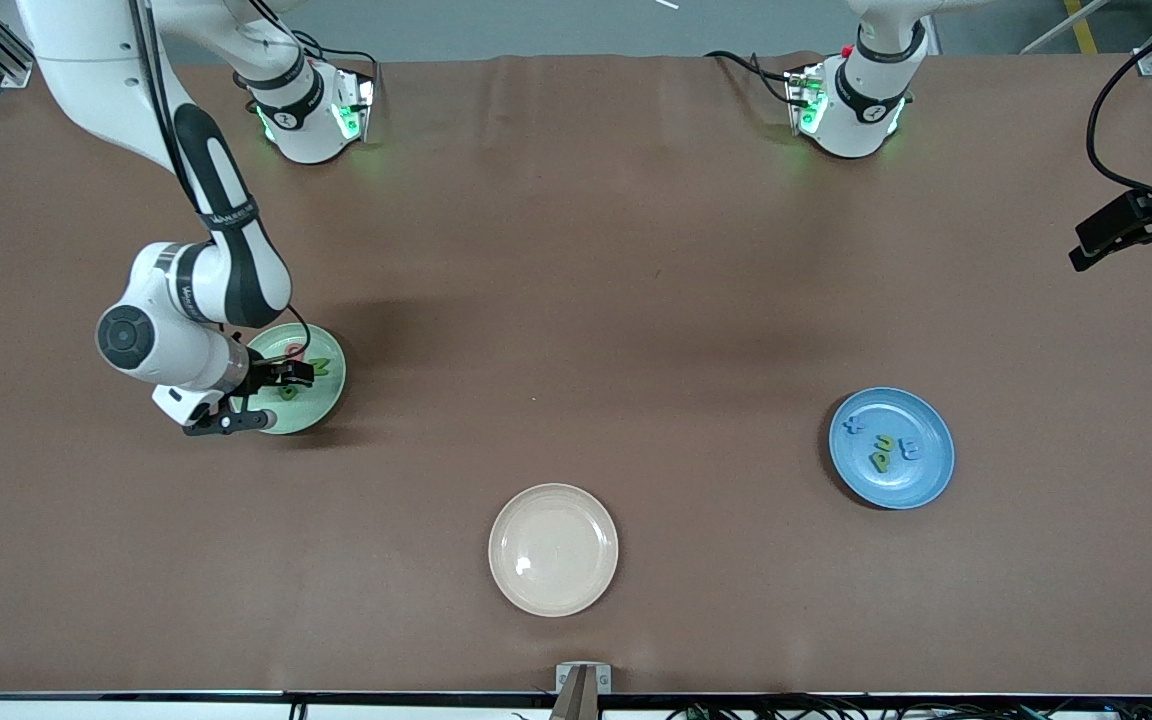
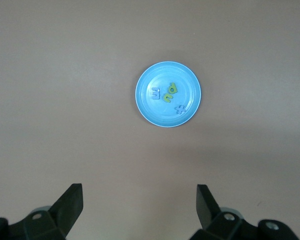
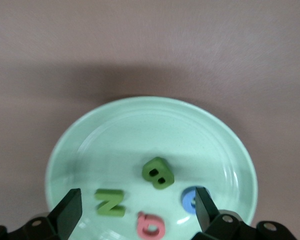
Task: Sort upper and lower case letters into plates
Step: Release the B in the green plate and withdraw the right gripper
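Note:
The pale mint green plate (image 3: pixel 140 110) holds a green N (image 3: pixel 110 202), a green B (image 3: pixel 158 172), a pink Q (image 3: pixel 151 227) and a blue G (image 3: pixel 191 199). My right gripper (image 3: pixel 137 192) hangs low over this plate (image 1: pixel 324 405) at the right arm's end of the table, open, with nothing between its fingers. The blue plate (image 1: pixel 926 480) at the left arm's end holds a blue x (image 2: pixel 180 109), a blue m (image 2: pixel 155 93), a green u (image 2: pixel 168 96) and a green p (image 2: pixel 173 88). My left gripper (image 2: pixel 140 189) is open and empty, high above the bare table beside the blue plate.
A cream-beige plate (image 1: pixel 553 549) with nothing in it sits nearest the front camera, midway between the two other plates. My black left gripper with its cable juts in at the left arm's end of the table. Brown cloth covers the table.

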{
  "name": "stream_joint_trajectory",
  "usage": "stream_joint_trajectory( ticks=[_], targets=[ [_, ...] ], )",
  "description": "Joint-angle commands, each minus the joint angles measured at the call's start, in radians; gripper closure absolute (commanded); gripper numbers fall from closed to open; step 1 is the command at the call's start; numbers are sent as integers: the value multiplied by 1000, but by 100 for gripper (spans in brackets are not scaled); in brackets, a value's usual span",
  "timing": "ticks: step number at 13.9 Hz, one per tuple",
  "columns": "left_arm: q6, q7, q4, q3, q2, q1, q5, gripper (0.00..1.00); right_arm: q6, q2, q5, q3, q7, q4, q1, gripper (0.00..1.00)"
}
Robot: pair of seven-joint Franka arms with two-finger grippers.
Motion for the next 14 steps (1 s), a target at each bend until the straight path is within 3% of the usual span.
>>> stream_joint_trajectory(
  ticks=[1, 4, 8, 14],
  targets=[
    [5, -31, -7, -11, -2, -9, 3, 0, -169, -76, -4, -43, 17, 79, -11, 0],
    [2, -47, -7, -13, 1, -18, 4, 0, -392, -93, -60, -91, 74, 253, -12, 0],
    [3, -47, 5, -21, 7, -10, -3, 0, -698, -84, -88, -99, 97, 546, -57, 0],
    [8, -42, 5, -22, 2, -12, 1, 0, -748, -83, -90, -100, 95, 680, -75, 0]
  ],
)
